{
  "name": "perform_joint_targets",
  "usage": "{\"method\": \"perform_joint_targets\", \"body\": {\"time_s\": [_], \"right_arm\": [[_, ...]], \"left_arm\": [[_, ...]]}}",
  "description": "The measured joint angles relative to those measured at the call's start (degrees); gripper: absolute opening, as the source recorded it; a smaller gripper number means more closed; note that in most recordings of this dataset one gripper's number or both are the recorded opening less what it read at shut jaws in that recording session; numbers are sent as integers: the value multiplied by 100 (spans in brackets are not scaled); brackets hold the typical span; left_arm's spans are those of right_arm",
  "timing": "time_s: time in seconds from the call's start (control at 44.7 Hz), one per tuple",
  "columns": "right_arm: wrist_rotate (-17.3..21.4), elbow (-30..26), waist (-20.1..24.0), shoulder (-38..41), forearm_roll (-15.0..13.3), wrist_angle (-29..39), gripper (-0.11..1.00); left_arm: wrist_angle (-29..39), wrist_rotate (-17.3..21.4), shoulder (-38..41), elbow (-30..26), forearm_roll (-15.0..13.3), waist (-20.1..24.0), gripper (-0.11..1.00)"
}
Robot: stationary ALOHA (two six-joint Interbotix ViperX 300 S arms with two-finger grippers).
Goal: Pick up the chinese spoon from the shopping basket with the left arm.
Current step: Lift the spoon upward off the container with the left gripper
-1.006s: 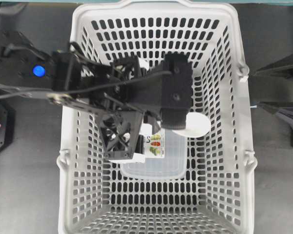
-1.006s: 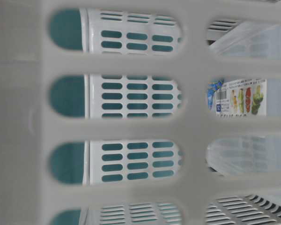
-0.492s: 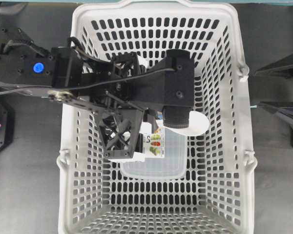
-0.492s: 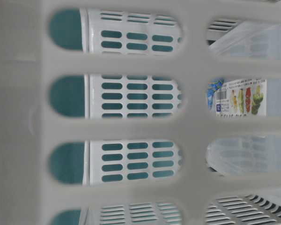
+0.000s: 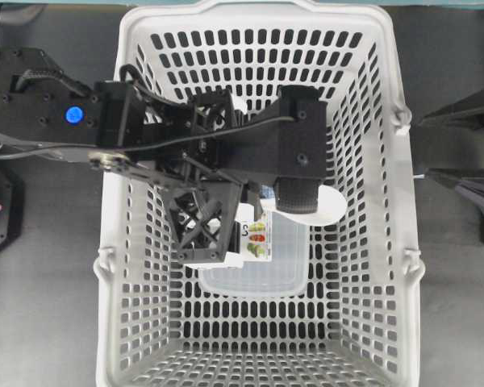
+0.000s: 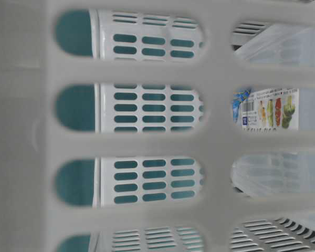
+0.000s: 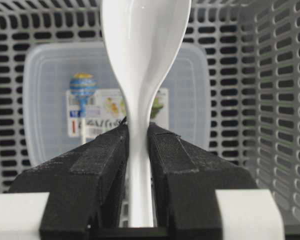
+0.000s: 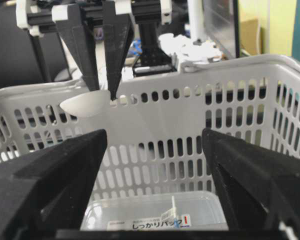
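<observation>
- left gripper (image 7: 138, 150) is clamped on the chinese spoon (image 7: 140, 60) by the narrow neck of the handle, bowl sticking out past the tips
- from the right wrist view the spoon (image 8: 85, 104) hangs about level w/ the shopping basket (image 8: 200, 107) rim, above the clear container (image 7: 40, 100) on the floor
- imo lift straight up, slow, no wrist roll. Glossy handle + thin grip = could pivot or slip
- watch the near wall on the way out
- right gripper (image 8: 155, 185) wide open, parked outside, holding nothing
</observation>
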Motion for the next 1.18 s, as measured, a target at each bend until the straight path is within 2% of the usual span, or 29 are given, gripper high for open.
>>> {"method": "perform_joint_targets", "body": {"time_s": [1.185], "right_arm": [[0,44,0,0,9,0,74]], "left_arm": [[0,18,132,44,0,0,12]]}}
